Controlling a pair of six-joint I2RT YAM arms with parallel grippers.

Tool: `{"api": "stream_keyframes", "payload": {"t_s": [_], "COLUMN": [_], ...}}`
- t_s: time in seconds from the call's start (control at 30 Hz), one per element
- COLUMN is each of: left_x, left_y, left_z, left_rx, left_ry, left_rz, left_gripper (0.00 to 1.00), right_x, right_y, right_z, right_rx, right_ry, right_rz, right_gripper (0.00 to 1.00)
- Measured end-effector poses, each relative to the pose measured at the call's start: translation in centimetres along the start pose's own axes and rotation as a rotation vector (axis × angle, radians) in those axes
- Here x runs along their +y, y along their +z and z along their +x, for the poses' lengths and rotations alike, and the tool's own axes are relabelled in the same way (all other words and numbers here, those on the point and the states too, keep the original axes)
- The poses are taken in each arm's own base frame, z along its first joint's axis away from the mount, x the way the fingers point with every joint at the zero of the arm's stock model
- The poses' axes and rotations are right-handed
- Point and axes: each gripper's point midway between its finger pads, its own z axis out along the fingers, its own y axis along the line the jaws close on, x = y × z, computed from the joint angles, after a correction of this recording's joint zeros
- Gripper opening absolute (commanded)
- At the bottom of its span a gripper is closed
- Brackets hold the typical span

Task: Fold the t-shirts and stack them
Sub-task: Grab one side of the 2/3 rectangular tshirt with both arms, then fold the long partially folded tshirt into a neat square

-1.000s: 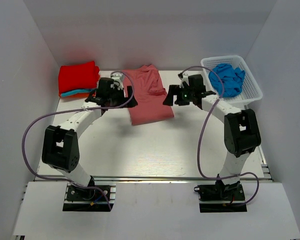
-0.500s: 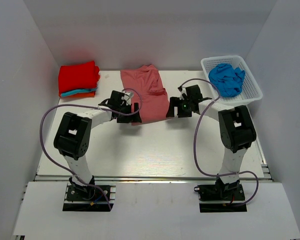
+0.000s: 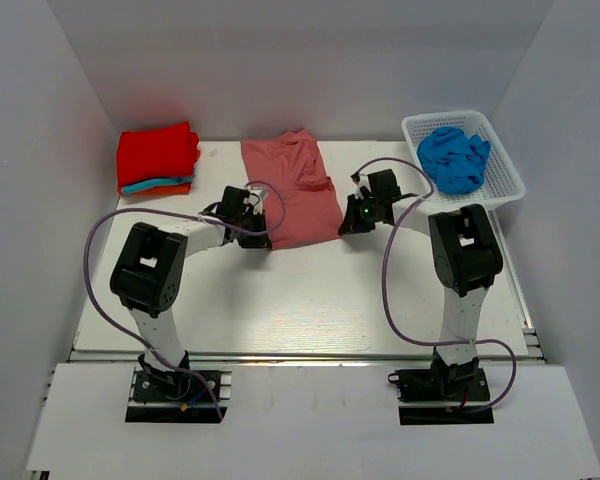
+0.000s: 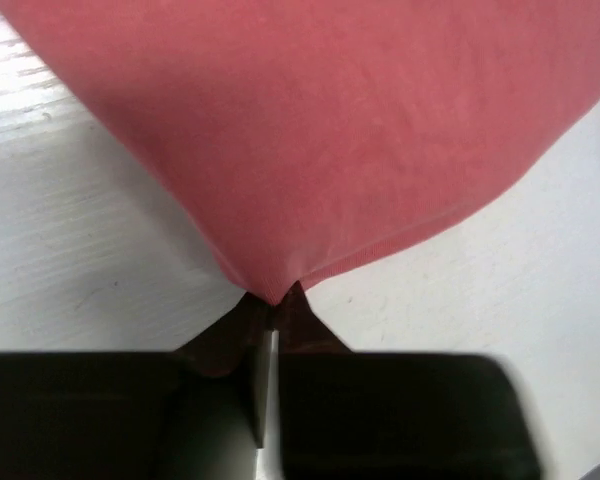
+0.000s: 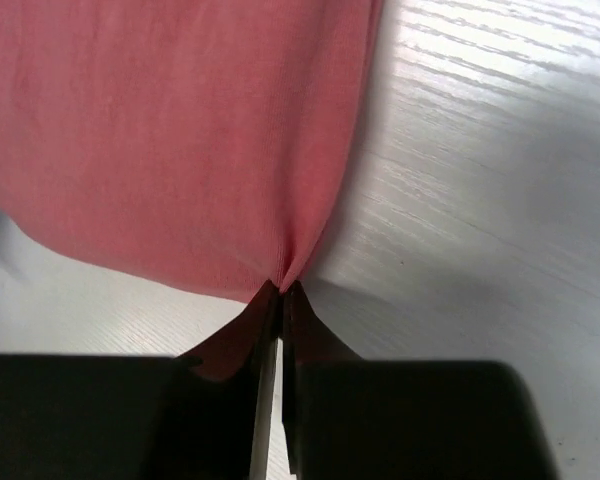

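A dusty rose-red t-shirt [image 3: 292,187] lies folded lengthwise in the middle of the table. My left gripper [image 3: 264,240] is shut on its near left corner, and the pink cloth [image 4: 310,150] puckers into the closed tips [image 4: 274,304]. My right gripper [image 3: 343,225] is shut on the near right corner, where the fabric [image 5: 170,140] pinches to a point at the jaws [image 5: 282,290]. A folded stack of t-shirts [image 3: 158,158], bright red on top with turquoise and orange edges beneath, sits at the far left. A crumpled bright blue t-shirt [image 3: 454,157] fills the basket.
A white lattice basket [image 3: 507,178] stands at the far right corner. White walls close the table on three sides. Purple cables loop from both arms over the near table. Bare white tabletop [image 3: 310,300] lies in front of the shirt.
Both grippers came down from above the shirt's sides to its near corners and closed on the fabric. The shirt's near edge is now drawn narrower between them.
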Motion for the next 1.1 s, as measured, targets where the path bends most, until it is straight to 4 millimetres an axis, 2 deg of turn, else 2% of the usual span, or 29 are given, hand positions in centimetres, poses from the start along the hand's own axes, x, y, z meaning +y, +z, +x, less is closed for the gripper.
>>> {"api": "stream_keyframes", "payload": {"t_s": [0.03, 0.2, 0.33, 0.63, 0.83, 0.9, 1.0, 1.1], "left_x": [0.0, -0.3, -1.6, -9.5, -13.0, -13.8, -15.1, -15.7], "left_y": [0.0, -0.1, -1.6, -8.6, -13.1, -14.8, -16.8, -17.8], "left_z": [0.1, 0.5, 1.7, 5.6, 8.1, 7.9, 6.7, 6.3], "left_rx": [0.001, -0.01, 0.002, 0.066, 0.162, 0.171, 0.147, 0.141], "left_ry": [0.001, 0.009, 0.009, 0.066, 0.064, 0.062, 0.072, 0.063], "left_rz": [0.001, 0.013, 0.056, 0.324, 0.458, 0.48, 0.512, 0.525], "left_gripper": [0.0, 0.0, 0.0, 0.0, 0.0, 0.0, 0.0, 0.0], "right_x": [0.1, 0.2, 0.7, 4.7, 6.2, 7.0, 8.4, 9.6], "right_y": [0.0, -0.1, -1.7, -11.3, -16.2, -17.9, -20.3, -21.9], "right_z": [0.0, 0.5, 1.8, 4.9, 7.5, 7.3, 5.5, 3.8], "right_rx": [0.002, 0.006, 0.017, -0.026, 0.028, 0.024, -0.024, -0.072], "right_ry": [0.003, 0.007, 0.028, 0.041, 0.047, 0.034, 0.007, -0.015], "right_rz": [-0.002, -0.012, -0.013, -0.012, 0.01, 0.013, 0.011, 0.0], "right_gripper": [0.0, 0.0, 0.0, 0.0, 0.0, 0.0, 0.0, 0.0]}}
